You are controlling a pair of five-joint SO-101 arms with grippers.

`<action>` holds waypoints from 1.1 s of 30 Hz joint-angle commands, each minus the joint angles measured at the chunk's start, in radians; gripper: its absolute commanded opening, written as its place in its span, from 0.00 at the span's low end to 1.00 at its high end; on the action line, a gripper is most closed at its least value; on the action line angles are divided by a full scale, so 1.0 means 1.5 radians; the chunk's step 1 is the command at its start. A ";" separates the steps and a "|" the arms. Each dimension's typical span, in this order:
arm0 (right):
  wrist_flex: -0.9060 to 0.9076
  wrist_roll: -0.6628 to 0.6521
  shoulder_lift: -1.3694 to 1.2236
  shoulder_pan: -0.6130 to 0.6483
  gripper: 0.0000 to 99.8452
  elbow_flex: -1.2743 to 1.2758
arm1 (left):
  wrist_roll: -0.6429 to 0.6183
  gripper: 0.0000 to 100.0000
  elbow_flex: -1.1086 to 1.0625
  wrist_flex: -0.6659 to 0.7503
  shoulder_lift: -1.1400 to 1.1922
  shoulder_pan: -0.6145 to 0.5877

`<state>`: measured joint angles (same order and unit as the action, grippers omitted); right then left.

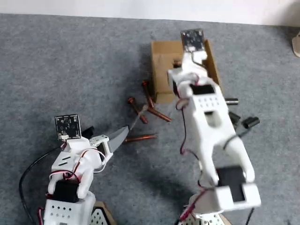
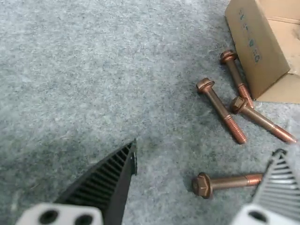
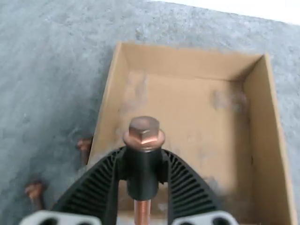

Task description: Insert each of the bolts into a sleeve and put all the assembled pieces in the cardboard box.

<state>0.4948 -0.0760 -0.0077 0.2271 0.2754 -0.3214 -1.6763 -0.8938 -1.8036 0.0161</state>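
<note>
My right gripper (image 3: 143,164) is shut on a black sleeve with a copper bolt (image 3: 144,132) seated in it, head up. It hangs over the bare floor of the cardboard box (image 3: 187,117). In the high view the right arm (image 1: 206,101) stretches over the box (image 1: 161,56). My left gripper (image 2: 206,150) is open and low over the carpet. One loose bolt (image 2: 225,183) lies between its fingers (image 2: 110,180), apart from both. Three more bolts (image 2: 221,110) lie beside the box corner (image 2: 255,47); the high view shows this cluster (image 1: 149,108) too.
Loose black sleeves (image 1: 250,123) lie on the grey carpet to the right of the right arm, one (image 1: 231,101) close to the box. A pale object (image 1: 296,43) shows at the far right edge. Open carpet spreads to the left and front.
</note>
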 commanded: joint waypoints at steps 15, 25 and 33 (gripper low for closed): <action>0.112 0.003 -0.236 0.077 0.23 -0.263 | -0.004 0.40 -0.013 -0.003 0.001 -0.004; 0.329 0.150 -0.176 -0.035 0.18 -0.475 | -0.004 0.40 -0.013 -0.003 0.001 -0.004; 0.418 0.240 -0.173 -0.212 0.18 -0.514 | -0.004 0.40 -0.013 -0.003 0.001 -0.004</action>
<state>1.1101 0.2447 -0.3406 -0.0015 -0.4411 -0.3199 -1.6763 -0.8938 -1.8036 0.0161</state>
